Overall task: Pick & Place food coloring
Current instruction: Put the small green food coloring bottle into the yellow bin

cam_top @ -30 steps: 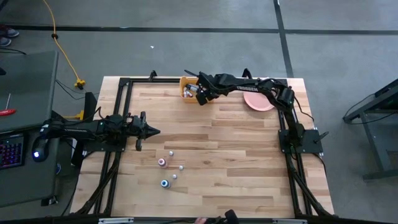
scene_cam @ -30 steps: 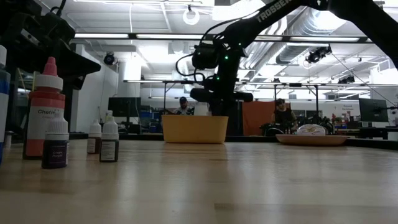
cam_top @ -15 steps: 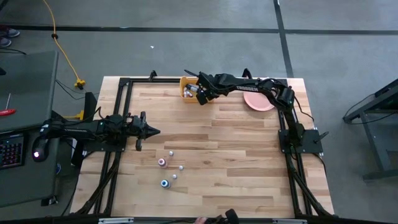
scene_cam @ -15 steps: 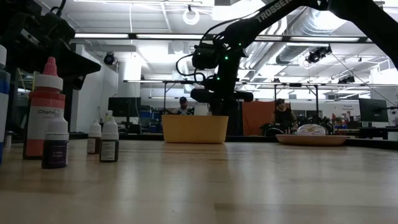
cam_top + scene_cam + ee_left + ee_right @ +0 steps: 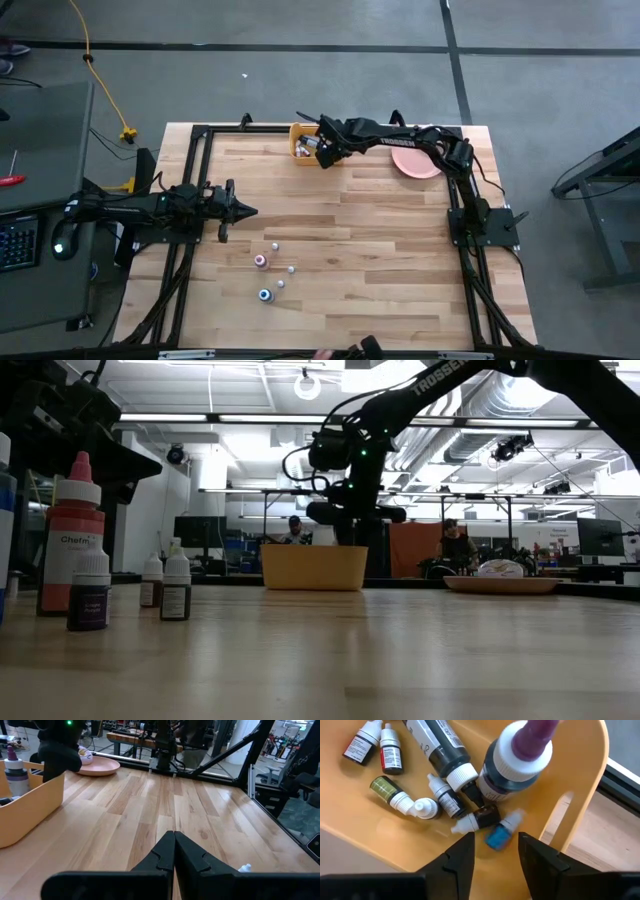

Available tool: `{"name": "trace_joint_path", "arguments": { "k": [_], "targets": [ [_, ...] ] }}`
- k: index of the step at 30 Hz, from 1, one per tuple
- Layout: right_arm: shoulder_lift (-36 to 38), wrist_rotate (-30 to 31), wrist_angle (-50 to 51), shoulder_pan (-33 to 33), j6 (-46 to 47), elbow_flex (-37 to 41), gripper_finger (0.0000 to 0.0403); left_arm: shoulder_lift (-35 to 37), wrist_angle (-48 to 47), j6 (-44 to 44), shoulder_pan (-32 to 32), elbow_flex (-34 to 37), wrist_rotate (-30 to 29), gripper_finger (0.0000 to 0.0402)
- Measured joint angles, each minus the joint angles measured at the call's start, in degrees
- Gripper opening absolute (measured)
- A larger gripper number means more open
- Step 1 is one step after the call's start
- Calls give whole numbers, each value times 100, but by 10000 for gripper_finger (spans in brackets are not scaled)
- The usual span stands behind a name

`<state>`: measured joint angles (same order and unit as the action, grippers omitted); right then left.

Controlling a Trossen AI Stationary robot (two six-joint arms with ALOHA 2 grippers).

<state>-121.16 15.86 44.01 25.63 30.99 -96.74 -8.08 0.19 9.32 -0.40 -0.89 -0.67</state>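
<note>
My right gripper (image 5: 495, 851) hangs open above the yellow bin (image 5: 303, 142) at the table's far edge, fingers slanting down into it. Below the fingertips a small blue food coloring bottle (image 5: 500, 834) shows blurred in the bin, apart from both fingers. Around it lie several bottles, and a big purple-capped one (image 5: 520, 760) stands upright. Several more food coloring bottles (image 5: 272, 272) stand on the wood near the table's front left; in the low view they include a tall red one (image 5: 76, 540). My left gripper (image 5: 174, 851) waits shut at the table's left side (image 5: 245, 210).
A pink plate (image 5: 415, 160) holding a donut sits at the far right, beside the right arm. A black frame (image 5: 200, 180) runs along the table's edges. People show in the room beyond the table in the low view (image 5: 457, 548). Bare wood lies between the loose bottles and the bin.
</note>
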Motion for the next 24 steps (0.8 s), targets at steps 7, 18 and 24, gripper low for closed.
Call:
{"name": "trace_joint_path", "arguments": {
  "k": [7, 18, 24],
  "targets": [
    [192, 72, -46, -28, -147, -40, 145, 0, -1, -1, 0, 1, 0, 1],
    [863, -258, -10, -262, -888, -40, 145, 1, 0, -2, 1, 2, 2, 1],
    [1437, -793, -90, -643, -1901, -40, 146, 0, 0, 0, 0, 0, 2, 1]
  ]
}}
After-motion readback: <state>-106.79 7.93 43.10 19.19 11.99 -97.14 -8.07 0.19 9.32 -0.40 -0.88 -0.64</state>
